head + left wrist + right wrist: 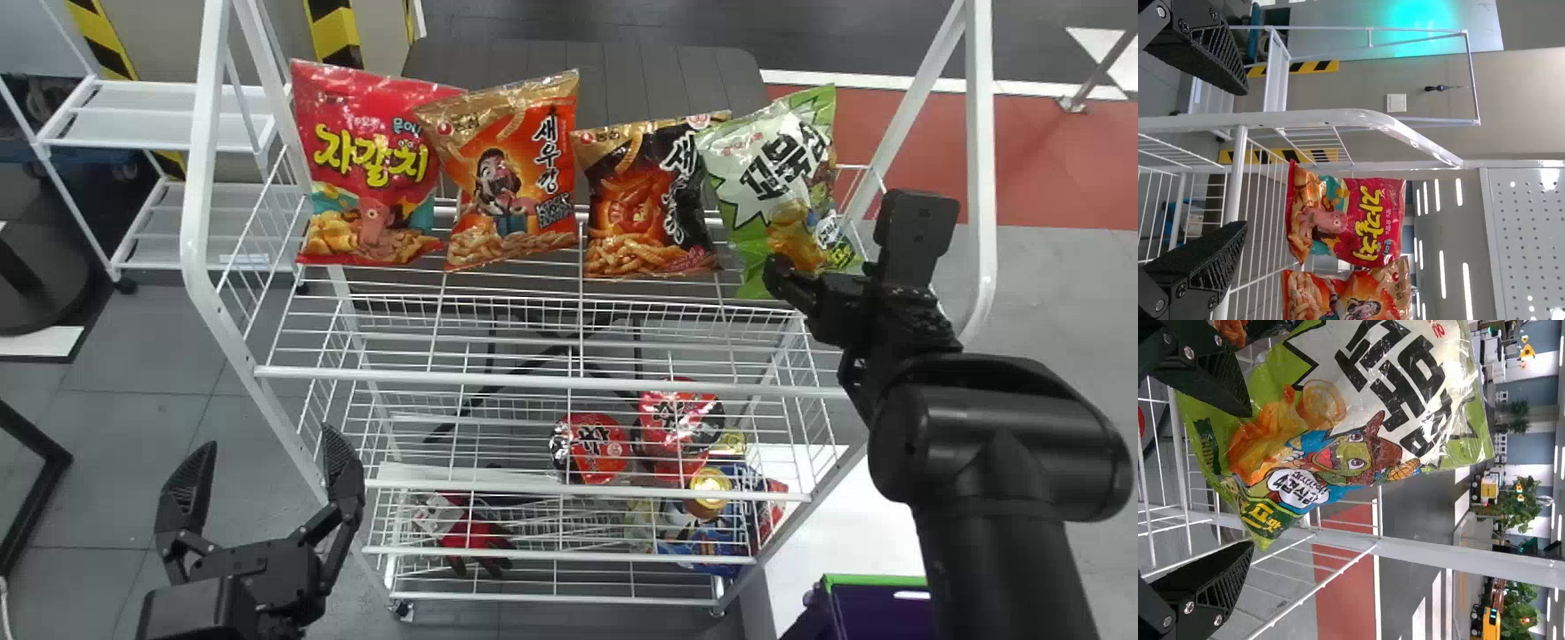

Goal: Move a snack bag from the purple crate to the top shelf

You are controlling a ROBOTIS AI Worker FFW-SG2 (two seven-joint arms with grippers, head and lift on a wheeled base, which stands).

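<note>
Green-and-white, glossy, creased plastic snack bag (769, 169), one of four on the white wire shelf (533, 380); black left gripper (267, 449) and black right gripper (849, 236) spread wide

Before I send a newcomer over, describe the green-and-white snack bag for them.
Find the white wire rack, then its top shelf. At the row's right end, next to the black-and-orange snack bag, sits the green-and-white snack bag. It alone shows a green cartoon figure in a brown hat.
</note>
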